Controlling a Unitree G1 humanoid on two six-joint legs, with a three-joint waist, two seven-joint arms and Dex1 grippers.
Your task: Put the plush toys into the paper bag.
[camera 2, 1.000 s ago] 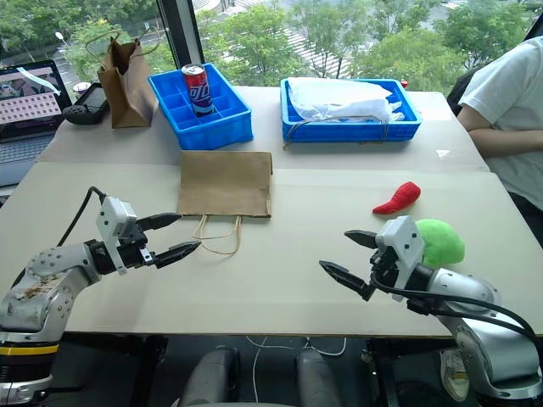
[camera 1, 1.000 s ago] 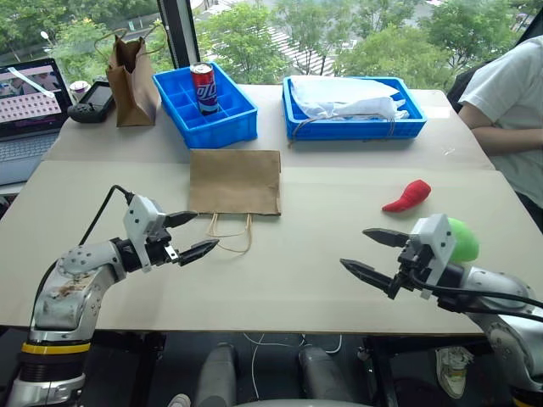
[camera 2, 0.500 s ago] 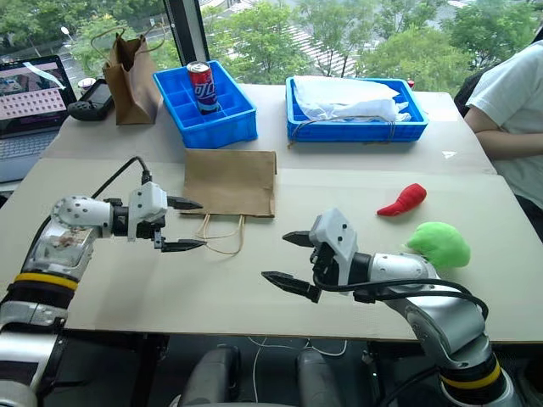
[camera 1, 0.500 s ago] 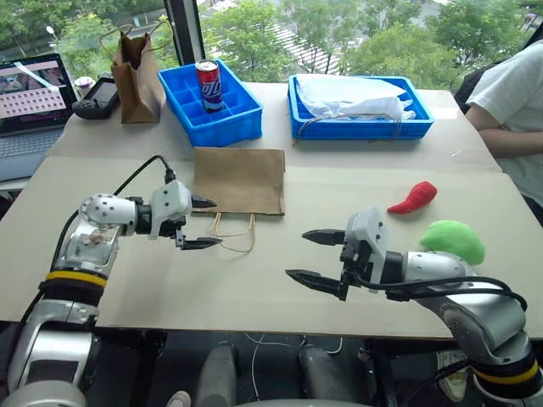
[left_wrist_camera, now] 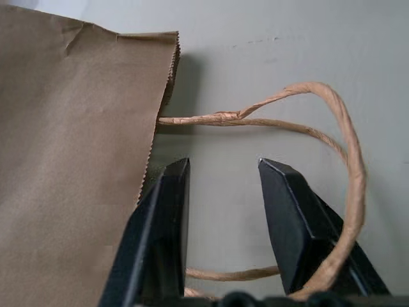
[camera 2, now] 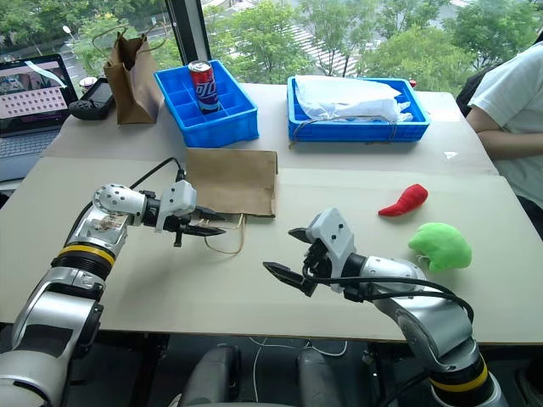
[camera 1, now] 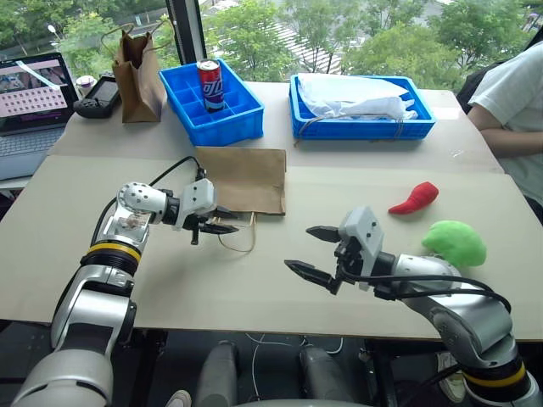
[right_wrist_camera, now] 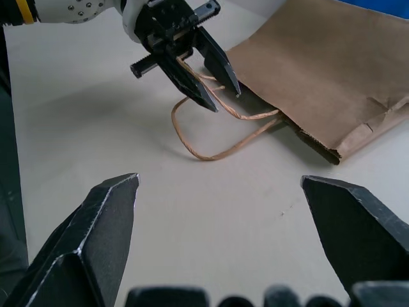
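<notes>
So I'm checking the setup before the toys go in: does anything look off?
The paper bag lies flat and closed on the table, handles loose toward the robot, so nothing can go in yet. The red toy and green toy lie apart on the right.

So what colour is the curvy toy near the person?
Red. The curvy toy shows best in the left eye view, lying on the table beside the green one.

Two plush toys: red point(camera 1: 414, 197), green point(camera 1: 455, 242); two paper bags point(camera 1: 243, 179) point(camera 1: 138, 70); two blue trays point(camera 1: 212, 114) point(camera 1: 361, 127)
</notes>
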